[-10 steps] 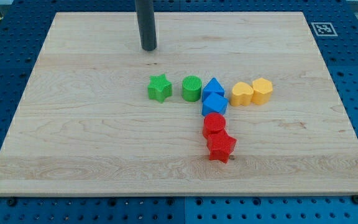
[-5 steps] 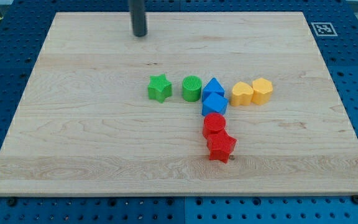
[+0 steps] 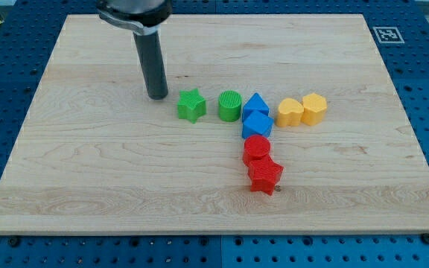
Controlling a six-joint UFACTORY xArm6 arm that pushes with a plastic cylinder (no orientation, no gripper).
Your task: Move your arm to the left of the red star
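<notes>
Your tip (image 3: 157, 97): the lower end of the dark rod, resting on the wooden surface (image 3: 88, 171) at about 9 to 10 o'clock of the green star (image 3: 191, 105), just beside it with a narrow gap, not touching. No gripper is fitted, so you have no jaws to read as spread or pressed together.

Red star (image 3: 265, 176): the block nearest the view's bottom, at roughly 4 o'clock from your tip and well apart from it. It touches the red cylinder (image 3: 257, 148), which sits at its 12 o'clock.

Blue blocks: a blue cube-like block (image 3: 257, 123) touches the red cylinder from 12 o'clock; a blue triangular block (image 3: 255, 103) sits directly at 12 o'clock of that one, touching it. Together with the reds they form one column.

Green cylinder (image 3: 229, 106): at 3 o'clock of the green star with a small gap between them, and just beside the blue triangular block at its 9 o'clock.

Yellow heart (image 3: 290, 112): at 3 o'clock of the blue blocks, near them but apart.

Yellow hexagonal block (image 3: 314, 108): at 3 o'clock of the yellow heart, touching it.

Fiducial marker (image 3: 387, 34): black and white square at the surface's corner, at 1 to 2 o'clock of the blocks.
</notes>
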